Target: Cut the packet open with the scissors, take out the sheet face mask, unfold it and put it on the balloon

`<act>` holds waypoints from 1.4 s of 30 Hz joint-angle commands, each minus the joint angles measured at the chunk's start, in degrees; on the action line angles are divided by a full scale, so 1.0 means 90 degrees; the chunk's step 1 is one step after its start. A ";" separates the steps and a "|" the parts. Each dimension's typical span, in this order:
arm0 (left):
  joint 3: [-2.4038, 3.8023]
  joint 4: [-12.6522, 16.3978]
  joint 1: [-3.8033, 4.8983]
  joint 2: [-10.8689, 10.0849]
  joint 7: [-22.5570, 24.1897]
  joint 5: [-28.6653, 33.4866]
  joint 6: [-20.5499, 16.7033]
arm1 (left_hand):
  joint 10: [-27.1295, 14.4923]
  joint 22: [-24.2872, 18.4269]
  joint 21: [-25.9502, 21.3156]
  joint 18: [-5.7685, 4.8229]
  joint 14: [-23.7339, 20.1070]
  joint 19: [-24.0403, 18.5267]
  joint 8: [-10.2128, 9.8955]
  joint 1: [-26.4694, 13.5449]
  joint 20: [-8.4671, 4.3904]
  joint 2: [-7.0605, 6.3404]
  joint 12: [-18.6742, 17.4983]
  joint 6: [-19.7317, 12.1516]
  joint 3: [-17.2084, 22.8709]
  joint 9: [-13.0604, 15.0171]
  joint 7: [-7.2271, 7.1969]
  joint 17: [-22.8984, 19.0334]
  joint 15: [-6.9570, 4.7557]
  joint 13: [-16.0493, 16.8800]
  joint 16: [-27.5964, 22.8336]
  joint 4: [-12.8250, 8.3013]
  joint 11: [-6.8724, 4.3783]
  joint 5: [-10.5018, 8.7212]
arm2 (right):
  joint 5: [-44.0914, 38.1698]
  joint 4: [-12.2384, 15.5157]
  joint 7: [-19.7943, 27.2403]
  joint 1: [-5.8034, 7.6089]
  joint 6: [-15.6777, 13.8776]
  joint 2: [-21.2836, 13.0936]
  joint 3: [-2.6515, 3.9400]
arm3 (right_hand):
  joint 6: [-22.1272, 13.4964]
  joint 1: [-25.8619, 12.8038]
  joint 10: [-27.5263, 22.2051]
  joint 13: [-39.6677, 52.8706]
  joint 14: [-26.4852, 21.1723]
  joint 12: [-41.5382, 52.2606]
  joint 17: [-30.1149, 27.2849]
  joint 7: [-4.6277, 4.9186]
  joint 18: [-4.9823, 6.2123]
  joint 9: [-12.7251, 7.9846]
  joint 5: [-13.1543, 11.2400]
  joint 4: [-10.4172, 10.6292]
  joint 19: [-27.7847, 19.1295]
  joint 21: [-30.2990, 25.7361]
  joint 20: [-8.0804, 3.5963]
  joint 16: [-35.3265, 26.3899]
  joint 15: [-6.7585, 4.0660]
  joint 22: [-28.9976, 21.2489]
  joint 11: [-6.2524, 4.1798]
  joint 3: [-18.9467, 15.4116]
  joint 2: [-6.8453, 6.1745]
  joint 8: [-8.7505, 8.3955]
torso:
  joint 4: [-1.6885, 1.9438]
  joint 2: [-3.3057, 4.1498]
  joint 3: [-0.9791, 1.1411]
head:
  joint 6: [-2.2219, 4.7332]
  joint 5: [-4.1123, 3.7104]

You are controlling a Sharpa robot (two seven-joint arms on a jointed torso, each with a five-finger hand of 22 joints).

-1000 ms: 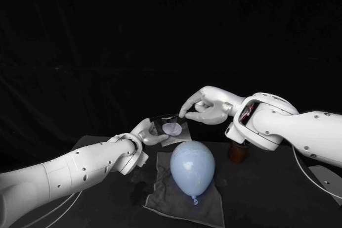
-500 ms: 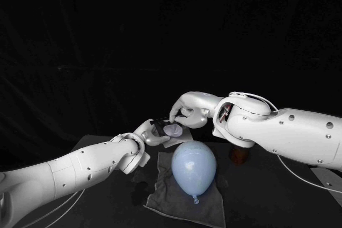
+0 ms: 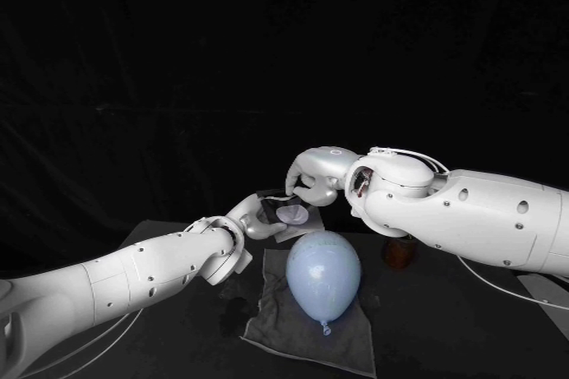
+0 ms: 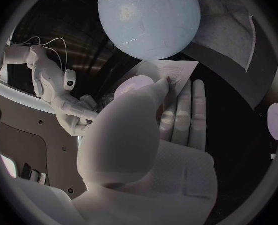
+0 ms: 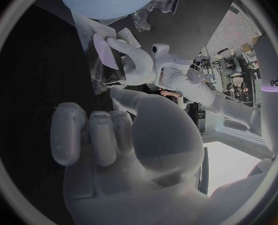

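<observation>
My left hand [image 3: 259, 216] holds the small packet [image 3: 292, 214] upright just behind the balloon's far end. The packet [image 4: 175, 75] lies against its fingers, and its thumb presses on the front. The pale blue balloon [image 3: 320, 274] lies on a grey cloth [image 3: 303, 334] at the table's middle. My right hand [image 3: 313, 178] hangs over the packet with its fingertips down at the top edge. From the right wrist its fingers [image 5: 91, 135] are curled, close to the packet [image 5: 105, 52] and my left hand [image 5: 131, 50]. They pinch the packet's top edge.
A small brown object [image 3: 397, 254] stands on the table to the right of the balloon, partly behind my right arm. The grey cloth [image 4: 229, 27] spreads under the balloon [image 4: 148, 17]. The black table's front edge lies close below the cloth.
My right hand has moved left and down from beside the packet onto its top edge, and the right arm has swung in towards the middle. The left hand keeps the packet in place.
</observation>
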 commanded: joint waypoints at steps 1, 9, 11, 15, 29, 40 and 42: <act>0.0008 0.0049 0.0015 0.0027 -0.0012 -0.0294 -0.0034 | 0.0047 0.0004 0.0031 0.0076 0.0044 -0.0049 0.0043 -0.0055 -0.0007 0.0023 -0.0029 0.0046 0.0032 -0.0010 0.0016 0.0008 -0.0006 0.0006 -0.0043 0.0006 -0.0009 0.0014 | -0.0419 -0.0045 -0.0304 -0.0001 0.0434 0.0040 -0.0004 | -0.0062 -0.0116 0.0664 0.1663 0.0602 -0.0002 0.1307 0.0017 -0.0104 -0.0004 -0.0041 0.0066 -0.0016 -0.0025 0.0037 0.0018 0.0056 0.0743 0.0055 -0.0027 -0.0020 -0.0039 | 0.0003 -0.0003 0.0001 | -0.0019 -0.0004; 0.0008 0.0101 0.0022 0.0034 -0.0044 -0.0502 -0.0084 | 0.0049 0.0016 0.0050 0.0078 0.0046 -0.0061 0.0045 -0.0073 -0.0005 0.0021 -0.0028 0.0046 0.0057 -0.0008 0.0017 0.0013 -0.0007 0.0006 -0.0045 -0.0015 -0.0009 0.0014 | -0.0496 -0.0094 -0.0360 -0.0001 0.0408 0.0094 -0.0010 | -0.0122 -0.0233 0.0654 0.1650 0.0600 -0.0024 0.1302 0.0018 -0.0102 -0.0027 -0.0045 0.0165 -0.0020 -0.0037 0.0048 0.0016 0.0062 0.0745 0.0059 -0.0153 -0.0099 -0.0098 | 0.0002 -0.0004 0.0004 | -0.0037 -0.0011; 0.0008 0.0113 0.0024 0.0034 -0.0053 -0.0556 -0.0096 | 0.0049 0.0016 0.0050 0.0078 0.0046 -0.0061 0.0045 -0.0073 -0.0005 0.0021 -0.0028 0.0046 0.0057 -0.0008 0.0017 0.0013 -0.0007 0.0006 -0.0045 -0.0015 -0.0009 0.0014 | -0.0500 -0.0100 -0.0366 -0.0001 0.0414 0.0107 -0.0010 | -0.0119 -0.0283 0.0658 0.1655 0.0602 -0.0016 0.1314 0.0015 -0.0102 -0.0029 -0.0046 0.0208 -0.0020 -0.0039 0.0050 0.0021 0.0064 0.0747 0.0059 -0.0223 -0.0142 -0.0105 | 0.0003 -0.0004 0.0005 | -0.0038 -0.0012; 0.0007 0.0134 0.0028 0.0035 -0.0078 -0.0672 -0.0122 | 0.0051 0.0024 0.0063 0.0079 0.0048 -0.0068 0.0046 -0.0085 -0.0004 0.0016 -0.0028 0.0047 0.0073 -0.0007 0.0018 0.0017 -0.0008 0.0006 -0.0045 -0.0030 -0.0009 0.0014 | -0.0500 -0.0109 -0.0382 -0.0001 0.0414 0.0126 -0.0011 | -0.0120 -0.0363 0.0646 0.1640 0.0600 -0.0041 0.1307 0.0012 -0.0099 -0.0037 -0.0049 0.0287 -0.0025 -0.0055 0.0051 0.0019 0.0063 0.0743 0.0055 -0.0361 -0.0232 -0.0125 | 0.0004 -0.0002 0.0003 | -0.0046 -0.0017; 0.0007 0.0106 0.0033 0.0056 -0.0168 -0.0795 -0.0097 | 0.0054 0.0038 0.0087 0.0082 0.0051 -0.0080 0.0049 -0.0106 -0.0002 0.0013 -0.0027 0.0048 0.0102 -0.0004 0.0018 0.0024 -0.0009 0.0007 -0.0047 -0.0055 -0.0009 0.0014 | 0.0107 -0.0006 -0.0415 0.0000 0.0514 0.0011 -0.0011 | -0.0055 -0.0858 0.0646 0.1642 0.0626 -0.0039 0.1433 0.0026 -0.0106 -0.0150 -0.0043 0.1059 0.0001 -0.0046 0.0075 0.0065 0.0088 0.0774 0.0073 -0.0948 -0.0337 -0.0254 | -0.0002 -0.0003 0.0006 | -0.0064 0.0008; 0.0007 0.0124 0.0035 0.0070 -0.0204 -0.0812 -0.0093 | 0.0054 0.0049 0.0105 0.0084 0.0052 -0.0092 0.0049 -0.0123 0.0000 0.0010 -0.0028 0.0046 0.0126 -0.0003 0.0019 0.0029 -0.0009 0.0007 -0.0049 -0.0074 -0.0008 0.0014 | 0.0340 -0.0090 -0.0444 0.0000 0.0722 0.0025 -0.0011 | 0.0013 -0.0789 0.0644 0.1640 0.0629 -0.0043 0.1448 -0.0004 -0.0104 -0.0159 -0.0044 0.1070 0.0002 -0.0053 0.0069 0.0070 0.0074 0.0775 0.0051 -0.0986 -0.0378 -0.0243 | 0.0003 -0.0001 0.0003 | -0.0081 -0.0001; 0.0007 0.0125 0.0035 0.0069 -0.0208 -0.0814 -0.0096 | 0.0054 0.0049 0.0105 0.0084 0.0052 -0.0092 0.0049 -0.0123 0.0000 0.0010 -0.0028 0.0046 0.0126 -0.0003 0.0019 0.0029 -0.0009 0.0007 -0.0049 -0.0074 -0.0008 0.0014 | 0.0353 -0.0090 -0.0443 0.0000 0.0739 0.0022 -0.0011 | 0.0016 -0.0787 0.0645 0.1640 0.0628 -0.0043 0.1445 -0.0005 -0.0103 -0.0160 -0.0044 0.1073 0.0000 -0.0056 0.0068 0.0069 0.0073 0.0773 0.0050 -0.0986 -0.0375 -0.0242 | 0.0005 0.0000 0.0004 | -0.0082 -0.0002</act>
